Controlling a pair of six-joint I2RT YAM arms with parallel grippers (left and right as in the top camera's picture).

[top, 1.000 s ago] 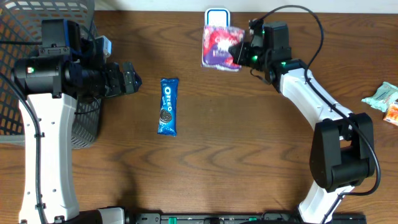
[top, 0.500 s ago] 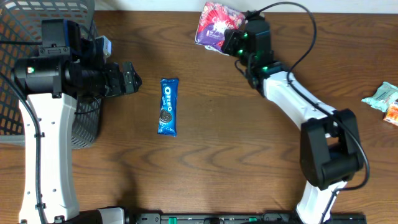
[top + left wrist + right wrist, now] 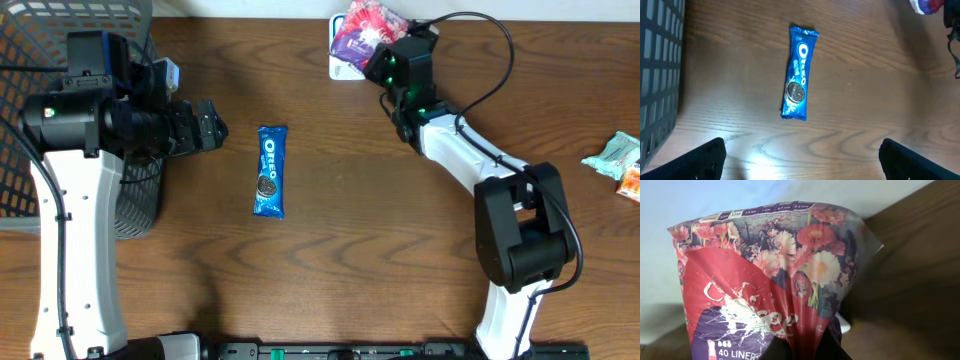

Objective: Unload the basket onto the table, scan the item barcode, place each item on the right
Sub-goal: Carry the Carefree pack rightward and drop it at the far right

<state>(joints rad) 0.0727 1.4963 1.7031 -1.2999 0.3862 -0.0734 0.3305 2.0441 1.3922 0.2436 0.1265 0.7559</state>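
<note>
Floral liner packet [image 3: 362, 25]: pinched at its lower edge by clenched right gripper [image 3: 386, 52], held partly over white device [image 3: 341, 68] at far edge of table [image 3: 400, 250]. Left gripper [image 3: 214, 124]: spread wide, empty, near Oreo pack [image 3: 269, 171].

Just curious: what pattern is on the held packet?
The packet shows flowers on red and purple, clearest from the right wrist.

Open table [image 3: 380, 230] all round Oreo pack [image 3: 270, 171]; basket [image 3: 25, 45] behind left claw [image 3: 214, 126].
</note>
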